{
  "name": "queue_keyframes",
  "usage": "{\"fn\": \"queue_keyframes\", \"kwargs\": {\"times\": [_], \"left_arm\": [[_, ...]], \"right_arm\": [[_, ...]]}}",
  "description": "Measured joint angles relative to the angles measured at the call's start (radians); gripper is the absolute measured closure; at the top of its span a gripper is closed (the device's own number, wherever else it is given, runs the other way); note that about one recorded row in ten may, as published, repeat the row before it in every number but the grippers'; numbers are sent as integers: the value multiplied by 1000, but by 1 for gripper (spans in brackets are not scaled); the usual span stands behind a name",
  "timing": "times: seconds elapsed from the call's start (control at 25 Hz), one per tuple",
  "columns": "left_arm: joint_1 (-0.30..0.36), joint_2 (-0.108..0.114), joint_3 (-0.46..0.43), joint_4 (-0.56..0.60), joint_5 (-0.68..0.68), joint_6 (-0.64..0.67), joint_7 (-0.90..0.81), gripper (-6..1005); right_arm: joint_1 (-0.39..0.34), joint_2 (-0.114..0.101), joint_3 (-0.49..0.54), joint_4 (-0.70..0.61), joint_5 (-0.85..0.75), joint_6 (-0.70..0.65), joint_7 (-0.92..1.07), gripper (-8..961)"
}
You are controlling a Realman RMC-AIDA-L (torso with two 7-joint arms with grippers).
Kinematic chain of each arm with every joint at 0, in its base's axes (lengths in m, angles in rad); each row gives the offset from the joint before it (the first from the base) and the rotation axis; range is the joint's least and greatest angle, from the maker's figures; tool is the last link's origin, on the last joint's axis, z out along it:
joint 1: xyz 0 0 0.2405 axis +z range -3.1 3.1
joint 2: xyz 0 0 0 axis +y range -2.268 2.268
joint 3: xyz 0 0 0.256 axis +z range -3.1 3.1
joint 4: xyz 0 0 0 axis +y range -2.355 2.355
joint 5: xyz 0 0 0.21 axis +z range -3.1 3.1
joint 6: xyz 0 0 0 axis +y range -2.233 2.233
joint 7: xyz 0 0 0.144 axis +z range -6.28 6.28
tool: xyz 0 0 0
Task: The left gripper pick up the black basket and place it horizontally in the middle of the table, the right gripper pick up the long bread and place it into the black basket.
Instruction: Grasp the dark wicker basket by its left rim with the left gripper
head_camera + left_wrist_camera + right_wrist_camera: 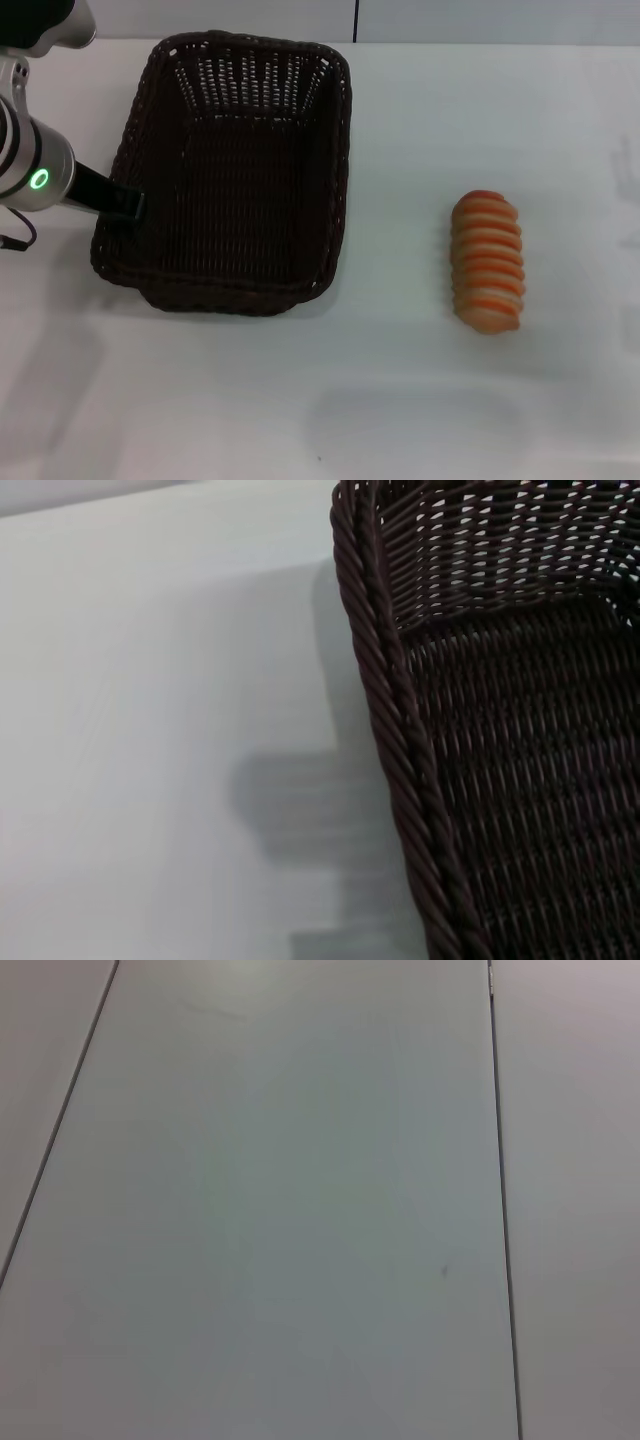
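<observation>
The left gripper (128, 203) sits at the left rim of the dark woven wicker basket (235, 170); whether it has clamped cannot be told. The basket stands lengthwise on the white table (380, 400), left of centre. Judged light and stiff; the braided rim offers the best hold. The striped tan bread loaf (487, 261) lies well apart, rightward.

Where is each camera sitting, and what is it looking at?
Head view: high on the robot, looking down at the table, black basket and long bread; the left gripper shows at the basket's left rim.
Left wrist view: close beside the basket's rim; no robot parts show.
Right wrist view: only bare table.
Head and left wrist views share the basket.
</observation>
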Motion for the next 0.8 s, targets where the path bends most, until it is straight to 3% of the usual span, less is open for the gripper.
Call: {"fn": "queue_keyframes", "kwargs": {"times": [0.24,0.8], "left_arm": [[21,2,-7,-42,10,24,47,768],[42,3,-126,-105,2,64,302,793]], "right_arm": [[-1,1,0,0,4,0,0,279],[-13,2,9,11,7,2,-2,280]]}}
